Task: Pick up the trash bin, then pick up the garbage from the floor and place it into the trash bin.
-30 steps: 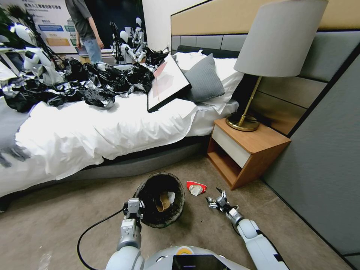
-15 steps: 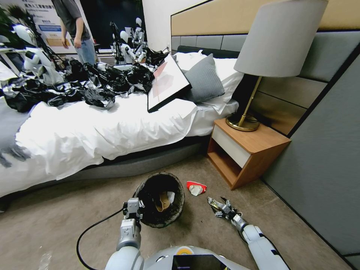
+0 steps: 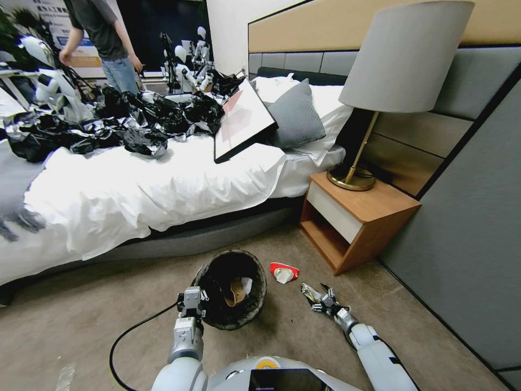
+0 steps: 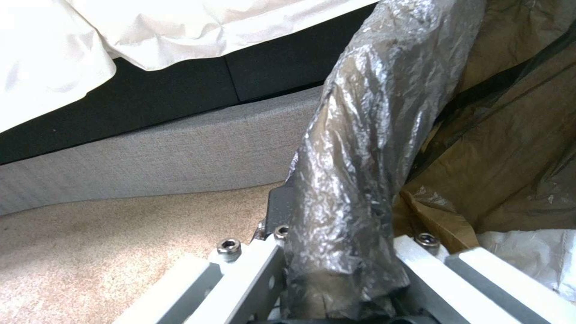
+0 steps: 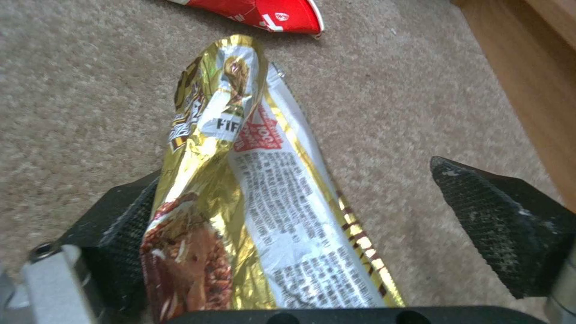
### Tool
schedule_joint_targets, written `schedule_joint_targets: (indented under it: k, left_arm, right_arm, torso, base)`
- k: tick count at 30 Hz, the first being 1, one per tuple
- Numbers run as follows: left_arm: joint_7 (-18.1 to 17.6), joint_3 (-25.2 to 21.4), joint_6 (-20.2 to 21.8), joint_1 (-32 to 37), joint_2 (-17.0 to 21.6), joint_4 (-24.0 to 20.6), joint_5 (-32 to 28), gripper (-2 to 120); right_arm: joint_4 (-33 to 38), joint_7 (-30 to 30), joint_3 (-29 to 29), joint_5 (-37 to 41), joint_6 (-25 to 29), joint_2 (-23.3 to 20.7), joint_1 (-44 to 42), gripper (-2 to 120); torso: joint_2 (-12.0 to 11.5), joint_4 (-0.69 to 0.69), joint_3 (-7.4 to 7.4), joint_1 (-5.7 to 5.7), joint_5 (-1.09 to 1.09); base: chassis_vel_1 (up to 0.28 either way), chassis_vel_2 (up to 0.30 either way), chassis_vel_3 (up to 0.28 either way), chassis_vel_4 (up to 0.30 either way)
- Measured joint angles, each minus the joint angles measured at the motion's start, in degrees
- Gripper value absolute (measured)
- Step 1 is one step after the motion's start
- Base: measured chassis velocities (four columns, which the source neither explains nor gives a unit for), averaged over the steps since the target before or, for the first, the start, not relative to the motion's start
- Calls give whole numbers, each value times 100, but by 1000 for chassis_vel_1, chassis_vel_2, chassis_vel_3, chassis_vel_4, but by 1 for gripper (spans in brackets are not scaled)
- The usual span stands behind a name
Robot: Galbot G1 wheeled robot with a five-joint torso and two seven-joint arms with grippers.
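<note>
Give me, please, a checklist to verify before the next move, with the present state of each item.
1. Left claw clamped on the rim of the trash bin: ok.
2. Bin mouth facing up and open: ok; the scraps inside lie low.
3. Gold wrapper between the fingers of the right claw: ok; it lies against one finger.
4. Right claw closed on the gold wrapper: not ok; the fingers stand wide apart.
5. Gold wrapper lifted off the floor: cannot tell.
6. All garbage collected: not ok; a red wrapper lies between the bin and the nightstand.
</note>
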Motion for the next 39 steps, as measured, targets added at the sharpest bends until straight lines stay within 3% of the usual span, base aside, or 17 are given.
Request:
schedule_joint_targets:
  k: [11, 19, 20, 32, 33, 37, 39]
  left_arm:
    - [-3, 2, 2, -27, -6, 6, 4, 0]
    - [-6, -5, 8, -19, -3, 5, 9, 0]
    - [-8, -1, 8, -21, -9, 8, 15, 0]
    - [-8, 17, 10, -31, -2, 27, 24, 0]
    - [-8, 17, 11, -32, 1, 27, 24, 0]
    - [-7, 27, 13, -33, -3, 26, 27, 0]
    - [-6, 31, 13, -34, -4, 27, 27, 0]
  right_arm:
    - [97, -286, -176, 745, -3, -35, -123, 67]
    - [150, -310, -215, 826, -60, -43, -125, 49]
    - [169, -321, -223, 870, -256, -48, -128, 44]
    - [167, -329, -231, 942, -256, -48, -160, 18]
    - [180, -320, -229, 958, -366, -53, -142, 12]
    - [203, -299, -228, 969, -379, -55, -144, 0]
    - [216, -284, -228, 986, -382, -55, -149, 0]
  torso:
    - [-1, 1, 2, 1, 5]
    - [-2, 8, 2, 1, 13]
    - [-1, 8, 1, 1, 8]
    - [-1, 5, 1, 1, 13]
    - [-1, 10, 1, 1, 2]
    - [-2, 4, 1, 1, 7]
    - [-2, 5, 1, 1, 7]
  base:
    - [0, 0, 0, 0]
    - [0, 0, 0, 0]
    - [0, 0, 0, 0]
    - [0, 0, 0, 0]
    - [0, 0, 0, 0]
    - [0, 0, 0, 0]
    - [0, 0, 0, 0]
